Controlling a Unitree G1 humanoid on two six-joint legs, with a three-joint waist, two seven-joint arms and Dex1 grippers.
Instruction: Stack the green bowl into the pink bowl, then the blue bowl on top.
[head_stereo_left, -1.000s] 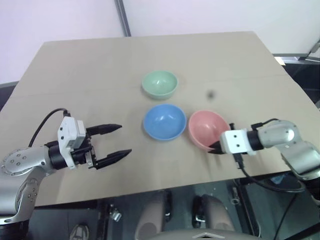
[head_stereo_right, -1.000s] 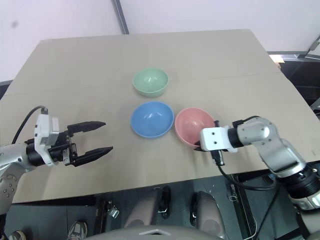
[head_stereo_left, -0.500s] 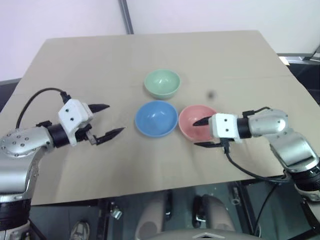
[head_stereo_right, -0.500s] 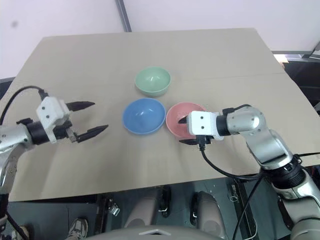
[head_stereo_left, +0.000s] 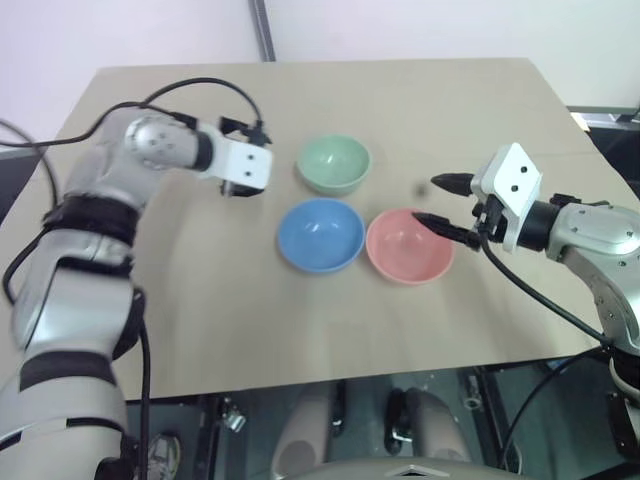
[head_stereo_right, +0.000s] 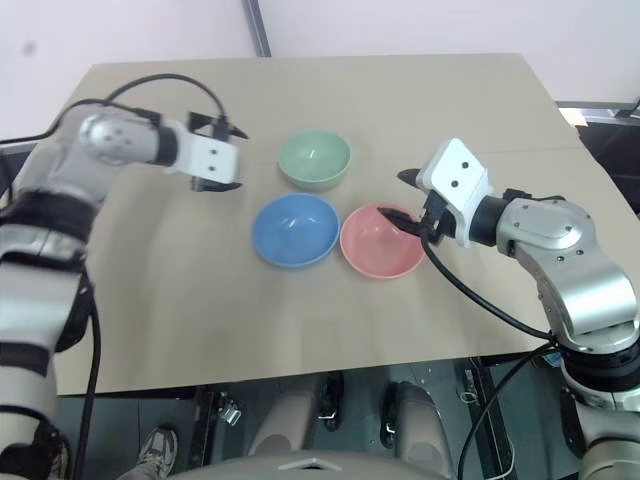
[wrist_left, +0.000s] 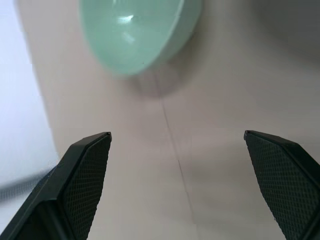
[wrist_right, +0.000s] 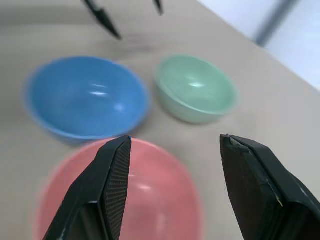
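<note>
Three bowls sit on the tan table (head_stereo_left: 330, 320), none stacked. The green bowl (head_stereo_left: 334, 164) lies farthest from the robot. The blue bowl (head_stereo_left: 320, 234) and the pink bowl (head_stereo_left: 408, 245) sit side by side nearer it, rims almost touching, the pink one on the right.

The left gripper (wrist_left: 180, 150) hangs above the table just left of the green bowl, aimed toward it. Its fingers (wrist_left: 82, 170) are spread wide with nothing between them but bare table. In the left wrist view the green bowl lies beyond the fingertips, nearer the line of one finger than the other, apart from both.

The right gripper (head_stereo_left: 438, 200) is raised over the right rim of the pink bowl, pointing left across the bowls. Its fingers (wrist_right: 112, 180) stand well apart and hold nothing. In the right wrist view the pink bowl lies under and between the two fingers, not touched by either. The blue bowl sits ahead of one fingertip, the green bowl ahead of the gap and toward the other finger. Farther on, past the blue bowl, the left gripper's two black tips show.
</note>
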